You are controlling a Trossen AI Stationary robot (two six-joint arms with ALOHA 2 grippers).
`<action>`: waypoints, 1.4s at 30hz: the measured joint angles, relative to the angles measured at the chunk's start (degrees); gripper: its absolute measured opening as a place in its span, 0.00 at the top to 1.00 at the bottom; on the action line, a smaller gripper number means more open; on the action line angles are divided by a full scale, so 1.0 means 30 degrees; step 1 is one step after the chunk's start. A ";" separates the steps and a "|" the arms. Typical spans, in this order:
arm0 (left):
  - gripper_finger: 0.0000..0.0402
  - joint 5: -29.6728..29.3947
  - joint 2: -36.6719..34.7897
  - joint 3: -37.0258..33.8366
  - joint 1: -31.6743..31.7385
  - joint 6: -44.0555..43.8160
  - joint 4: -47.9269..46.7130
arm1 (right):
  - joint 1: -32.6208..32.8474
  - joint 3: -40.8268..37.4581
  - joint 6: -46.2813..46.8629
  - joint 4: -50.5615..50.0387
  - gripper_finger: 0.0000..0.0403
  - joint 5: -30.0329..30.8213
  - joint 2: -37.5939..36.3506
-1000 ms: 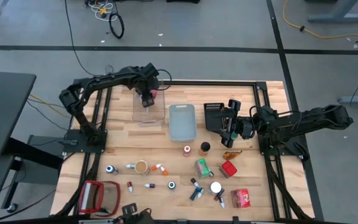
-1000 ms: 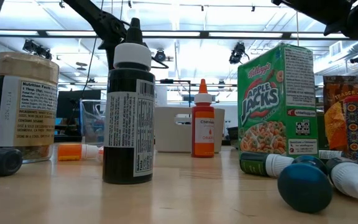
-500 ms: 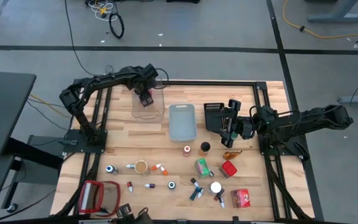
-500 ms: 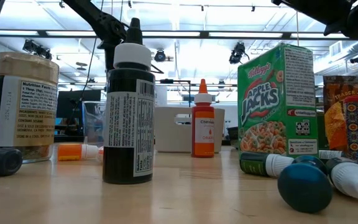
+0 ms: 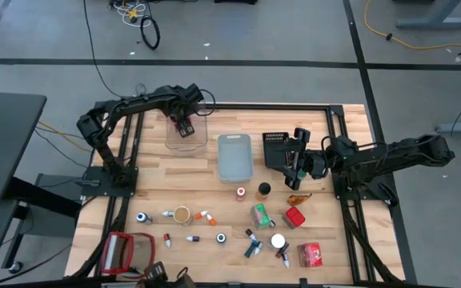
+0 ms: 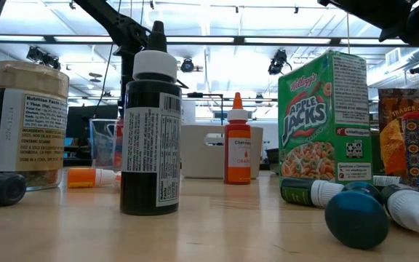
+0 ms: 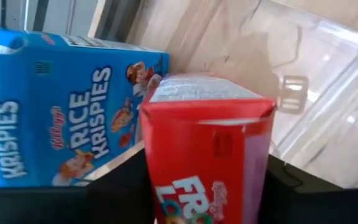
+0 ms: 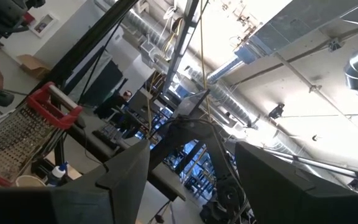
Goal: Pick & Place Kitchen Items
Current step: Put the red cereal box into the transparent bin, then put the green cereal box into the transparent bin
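Red carton [image 7: 207, 149] in left gripper [image 5: 185, 126] over clear bin [image 5: 201, 142].

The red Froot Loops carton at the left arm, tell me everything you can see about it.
The red Froot Loops carton is a small cardboard cereal box, red with a purple side and part of the white logo lettering showing. Its top flap is closed but slightly creased. It sits clamped in the left end effector, over the clear bin at the table's far left. In the left wrist view a blue Rice Krispies carton stands close beside it inside the bin; whether they touch is unclear.
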 joint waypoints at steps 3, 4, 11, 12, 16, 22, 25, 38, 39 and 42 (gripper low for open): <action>0.46 -0.0091 0.0000 0.0000 -0.0177 -0.0015 -0.0256 | 0.0002 0.0000 -0.0090 -0.0004 0.38 0.0006 0.0000; 0.44 -0.0146 0.0000 0.0000 -0.0276 -0.0088 -0.0360 | 0.0002 0.0000 -0.0170 -0.0004 0.38 0.0000 0.0000; 0.42 -0.2757 0.0007 0.0708 -0.1220 -0.0167 -0.2206 | -0.0001 0.0000 -0.0322 -0.0006 0.38 0.0000 0.0000; 0.42 -0.3410 0.0007 0.0869 -0.1341 -0.0179 -0.2414 | -0.0001 0.0000 -0.0322 -0.0006 0.38 0.0000 0.0000; 0.42 -0.5085 0.0007 0.1296 -0.1802 -0.0075 -0.2875 | 0.0006 0.0000 -0.0322 -0.0006 0.38 0.0000 0.0000; 0.42 -0.6211 0.0000 0.1698 -0.1954 -0.0155 -0.3037 | -0.0001 0.0000 -0.0322 -0.0006 0.38 0.0000 0.0000; 0.42 -0.6800 0.0000 0.1705 -0.1812 -0.0174 -0.3032 | 0.0003 0.0000 -0.0322 -0.0006 0.38 0.0000 0.0000; 0.42 -0.5135 -0.3369 0.3159 -0.2832 -0.2798 -0.4451 | 0.0005 0.0000 0.1187 -0.0021 0.38 -0.0006 0.0000; 0.42 -0.4824 -0.4082 0.3317 -0.2969 -0.3228 -0.4321 | 0.0005 0.0000 0.1474 -0.0028 0.38 -0.0007 0.0000; 0.42 -0.3894 -0.6429 0.3439 -0.3508 -0.4061 -0.3729 | 0.0006 0.0000 0.2440 -0.0064 0.38 -0.0007 0.0000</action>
